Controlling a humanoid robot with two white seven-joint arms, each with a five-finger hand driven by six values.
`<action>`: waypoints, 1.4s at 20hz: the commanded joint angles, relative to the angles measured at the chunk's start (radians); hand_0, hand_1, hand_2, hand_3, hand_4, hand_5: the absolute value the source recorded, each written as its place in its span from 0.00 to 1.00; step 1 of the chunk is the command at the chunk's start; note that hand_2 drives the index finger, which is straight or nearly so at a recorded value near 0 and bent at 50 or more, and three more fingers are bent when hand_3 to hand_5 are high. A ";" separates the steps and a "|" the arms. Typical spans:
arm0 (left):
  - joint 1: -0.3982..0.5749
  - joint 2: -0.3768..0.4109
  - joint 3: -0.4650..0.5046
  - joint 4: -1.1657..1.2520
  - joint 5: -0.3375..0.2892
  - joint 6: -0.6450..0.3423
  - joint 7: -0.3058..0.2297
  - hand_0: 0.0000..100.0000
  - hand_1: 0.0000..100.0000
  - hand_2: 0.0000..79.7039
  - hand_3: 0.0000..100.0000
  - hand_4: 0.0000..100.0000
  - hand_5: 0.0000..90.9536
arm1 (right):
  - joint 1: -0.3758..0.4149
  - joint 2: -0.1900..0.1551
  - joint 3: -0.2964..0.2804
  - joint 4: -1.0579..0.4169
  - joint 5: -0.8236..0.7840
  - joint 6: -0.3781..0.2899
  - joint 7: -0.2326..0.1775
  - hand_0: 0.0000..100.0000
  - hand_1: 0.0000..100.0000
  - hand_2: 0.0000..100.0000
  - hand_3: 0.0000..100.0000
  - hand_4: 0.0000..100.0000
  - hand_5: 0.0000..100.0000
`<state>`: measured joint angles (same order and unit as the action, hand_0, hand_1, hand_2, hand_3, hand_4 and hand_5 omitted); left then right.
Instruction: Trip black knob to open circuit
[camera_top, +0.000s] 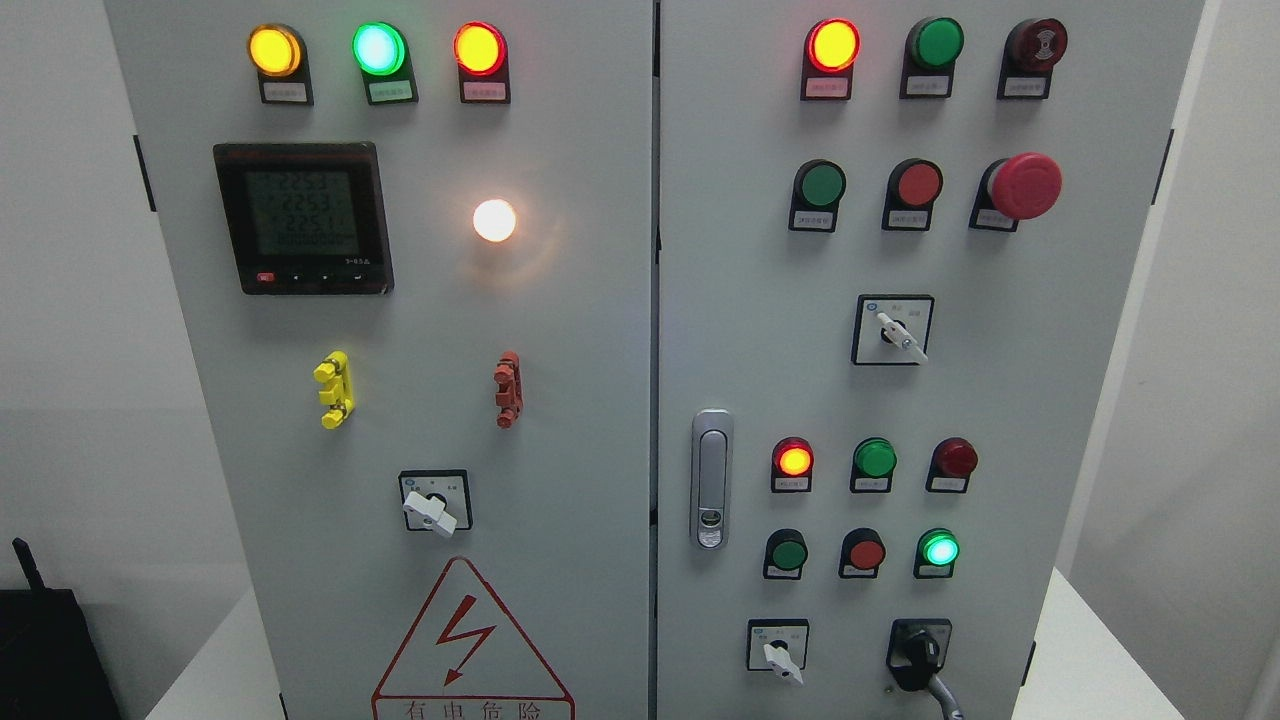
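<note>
Two grey cabinet doors face me, crowded with lamps and switches. Low on the right door sits the black knob, right of a white selector switch and below a lit green lamp. No robot hand shows, so I cannot tell how either one stands.

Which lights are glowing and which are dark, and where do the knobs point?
Top-left yellow light: lit.
Top-left green light: lit.
Top-left red light: lit.
White lamp: lit.
Meter screen: on, showing digits.
Right door top red light: lit.
Green light beside it: dark.
Lower red light: lit.
Lowest green light: lit.
Black knob: untouched, no hand near.
White selector: handle pointing lower right.
</note>
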<state>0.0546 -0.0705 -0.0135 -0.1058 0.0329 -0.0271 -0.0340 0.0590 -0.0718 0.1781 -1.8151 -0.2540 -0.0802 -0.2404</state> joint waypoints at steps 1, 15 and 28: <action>-0.002 -0.002 0.001 0.000 0.002 0.000 0.000 0.12 0.39 0.00 0.00 0.00 0.00 | -0.008 -0.005 -0.009 -0.027 -0.001 -0.020 0.015 0.00 0.05 0.06 1.00 1.00 1.00; -0.002 -0.002 0.001 0.000 0.002 0.000 0.000 0.12 0.39 0.00 0.00 0.00 0.00 | -0.007 -0.013 -0.026 -0.027 -0.004 -0.020 0.007 0.00 0.04 0.06 1.00 1.00 1.00; -0.002 -0.002 0.001 0.000 0.002 -0.002 0.000 0.12 0.39 0.00 0.00 0.00 0.00 | 0.068 -0.002 -0.025 -0.099 -0.007 -0.019 -0.003 0.00 0.03 0.00 1.00 0.98 0.98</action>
<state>0.0546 -0.0705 -0.0135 -0.1057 0.0329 -0.0272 -0.0340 0.1232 -0.0780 0.1589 -1.8762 -0.2585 -0.0854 -0.2365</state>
